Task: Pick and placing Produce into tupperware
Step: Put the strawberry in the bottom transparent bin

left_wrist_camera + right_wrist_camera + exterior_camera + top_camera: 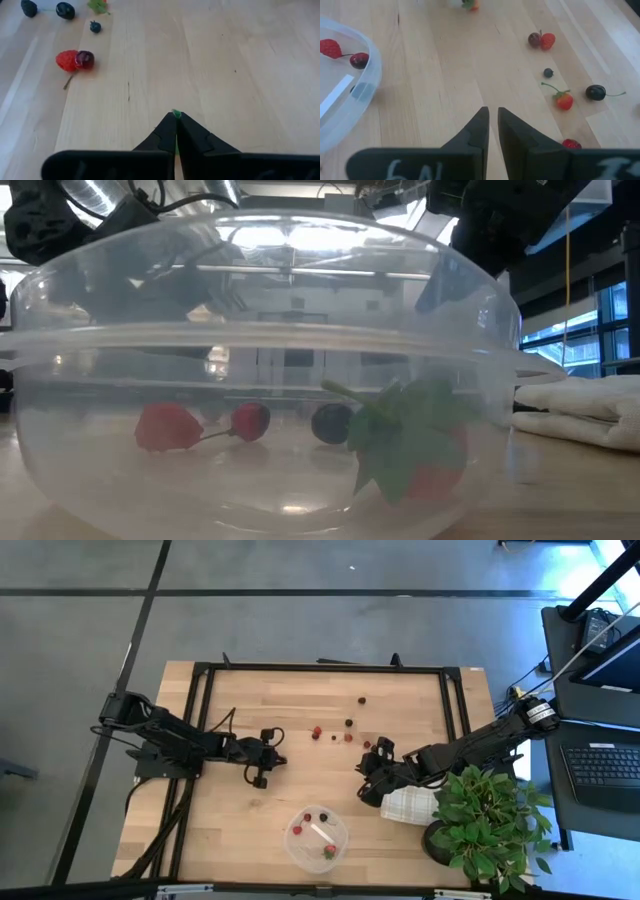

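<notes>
Left wrist view: perhaps green bit (176,114) between fingertips (167,131).

Lab: framed robot table (300,730), laptop (610,765)

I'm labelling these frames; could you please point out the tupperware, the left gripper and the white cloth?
tupperware (342,838): high view, right rim.
left gripper (175,116): left wrist view, closed fingertips.
white cloth (408,806): high view, its middle.

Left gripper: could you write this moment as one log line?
left gripper: shut on green bit | right gripper: shut, empty | tupperware: some produce inside
</notes>
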Tool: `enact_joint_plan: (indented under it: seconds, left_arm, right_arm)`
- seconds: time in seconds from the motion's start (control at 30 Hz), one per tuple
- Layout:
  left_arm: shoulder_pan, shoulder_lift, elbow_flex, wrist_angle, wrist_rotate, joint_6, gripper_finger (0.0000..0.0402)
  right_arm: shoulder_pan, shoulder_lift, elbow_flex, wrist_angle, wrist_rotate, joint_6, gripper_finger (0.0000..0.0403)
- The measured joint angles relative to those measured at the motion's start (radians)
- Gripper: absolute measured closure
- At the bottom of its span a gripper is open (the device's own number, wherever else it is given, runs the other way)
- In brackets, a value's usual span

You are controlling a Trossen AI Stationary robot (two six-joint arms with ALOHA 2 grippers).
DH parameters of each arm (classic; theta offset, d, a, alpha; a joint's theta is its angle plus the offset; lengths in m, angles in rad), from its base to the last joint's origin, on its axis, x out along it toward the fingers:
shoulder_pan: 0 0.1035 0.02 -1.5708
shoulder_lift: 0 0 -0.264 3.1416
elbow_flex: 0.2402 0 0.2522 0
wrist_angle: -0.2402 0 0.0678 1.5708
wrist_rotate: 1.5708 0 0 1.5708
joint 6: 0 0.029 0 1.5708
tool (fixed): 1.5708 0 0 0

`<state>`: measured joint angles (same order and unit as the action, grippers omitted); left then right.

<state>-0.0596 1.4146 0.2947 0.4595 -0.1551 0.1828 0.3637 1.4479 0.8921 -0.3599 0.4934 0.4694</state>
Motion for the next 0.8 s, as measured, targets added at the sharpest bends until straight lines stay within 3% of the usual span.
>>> enact_joint_plan:
  seconds: [0.17,0.3,0.43,0.6,0.8]
  left_arm:
    - [0.0,-0.003,0.016,0.003,0.01,-0.023,0.04]
    - [0.0,-0.003,0.079,-0.02,0.115,-0.052,0.04]
    - [-0.008,-0.003,0.216,-0.177,0.261,-0.076,0.0401]
    - [-0.085,0.001,0.418,-0.421,0.307,-0.013,0.0401]
    - [-0.19,0.002,0.532,-0.427,0.405,0.06,0.0401]
  right_arm:
    - [0.0,0.0,0.0,0.0,0.0,0.0,0.036]
    - [0.0,0.0,0.0,0.002,0.0,0.0,0.036]
    - [0.0,0.0,0.0,0.005,0.0,0.0,0.036]
    - [0.0,0.0,0.0,0.005,0.0,0.001,0.036]
    - [0.0,0.0,0.0,0.005,0.0,0.001,0.036]
